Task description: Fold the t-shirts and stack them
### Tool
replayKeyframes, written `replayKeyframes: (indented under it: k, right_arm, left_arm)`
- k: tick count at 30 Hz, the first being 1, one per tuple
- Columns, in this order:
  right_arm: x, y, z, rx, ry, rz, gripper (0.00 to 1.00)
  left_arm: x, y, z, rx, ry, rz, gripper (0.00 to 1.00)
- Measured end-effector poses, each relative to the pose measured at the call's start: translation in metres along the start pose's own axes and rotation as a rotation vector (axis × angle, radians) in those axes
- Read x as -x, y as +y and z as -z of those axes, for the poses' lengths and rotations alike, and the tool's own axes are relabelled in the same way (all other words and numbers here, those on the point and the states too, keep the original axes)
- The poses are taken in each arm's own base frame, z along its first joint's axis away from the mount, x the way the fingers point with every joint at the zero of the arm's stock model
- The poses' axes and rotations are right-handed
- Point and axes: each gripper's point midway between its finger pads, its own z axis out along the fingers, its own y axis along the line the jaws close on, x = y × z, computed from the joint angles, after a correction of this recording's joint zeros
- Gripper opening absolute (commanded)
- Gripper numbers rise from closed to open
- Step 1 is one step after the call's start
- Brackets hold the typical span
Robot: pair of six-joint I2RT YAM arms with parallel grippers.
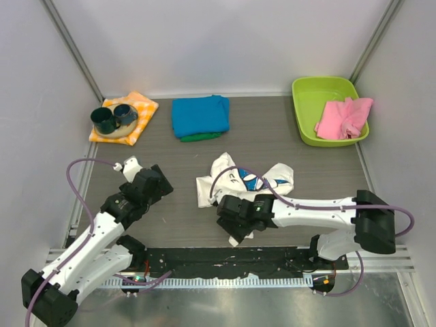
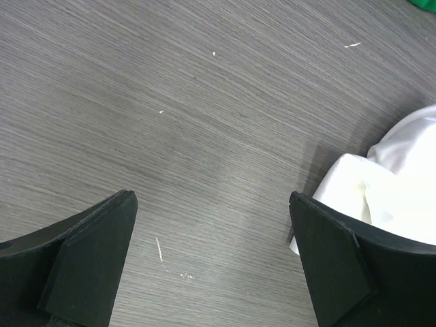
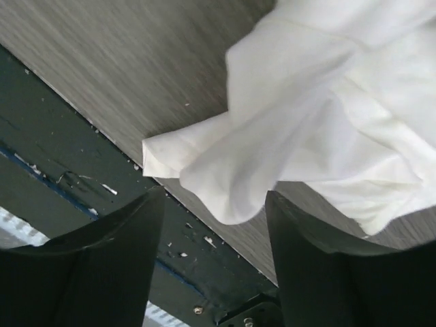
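The left tool (image 2: 211, 201) hovers with its jaws apart over bare counter (image 2: 204, 102), the crumpled white daisy-print t-shirt (image 1: 248, 180) just to its right. The right tool (image 3: 216, 197), also spread and holding nothing, sits at that shirt's near edge, a loose corner just ahead of it. The turquoise t-shirt (image 1: 199, 114) lies folded on the green t-shirt (image 1: 201, 137), well beyond both tools. The white shirt's fold seems to be only starting. The next move calls for gripping the shirt and spreading the cloth flat.
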Motion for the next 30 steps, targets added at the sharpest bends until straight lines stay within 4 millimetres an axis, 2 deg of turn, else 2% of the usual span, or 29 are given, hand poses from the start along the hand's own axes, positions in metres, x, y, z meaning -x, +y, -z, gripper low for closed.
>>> replayKeyframes:
  k: [1,2,9,12,16,21,25,28,30]
  right_arm:
    - [0.001,-0.003,0.003,-0.012,-0.016,-0.010,0.81]
    - [0.004,-0.006,0.008,-0.021,-0.045,-0.026,0.82]
    - [0.040,-0.027,0.077,-0.043,-0.339,-0.167,0.82]
    - [0.044,-0.042,0.090,-0.102,-0.394,-0.226,0.82]
    - [0.038,-0.064,0.085,-0.206,-0.381,-0.295,0.80]
    - [0.028,-0.101,0.062,-0.326,-0.322,-0.399,0.79]
    - [0.020,-0.126,0.044,-0.358,-0.296,-0.493,0.78]
    - [0.014,-0.140,0.031,-0.368,-0.278,-0.549,0.78]
    - [0.013,-0.141,0.022,-0.361,-0.270,-0.560,0.78]
  left_arm:
    - [0.000,0.000,-0.001,0.001,0.002,-0.002,1.00]
    - [-0.001,-0.001,-0.002,0.001,0.005,-0.004,1.00]
    - [-0.007,-0.007,-0.008,-0.006,0.034,-0.017,0.99]
    - [-0.013,-0.016,-0.011,-0.035,0.066,-0.027,0.97]
    - [-0.030,-0.027,-0.023,-0.052,0.146,-0.051,0.88]
    - [-0.079,-0.044,-0.035,-0.054,0.299,-0.187,0.85]
    - [-0.115,-0.076,-0.024,-0.131,0.365,-0.300,0.82]
    - [-0.127,-0.104,-0.013,-0.211,0.374,-0.305,0.80]
    - [-0.129,-0.112,-0.013,-0.230,0.370,-0.283,0.79]
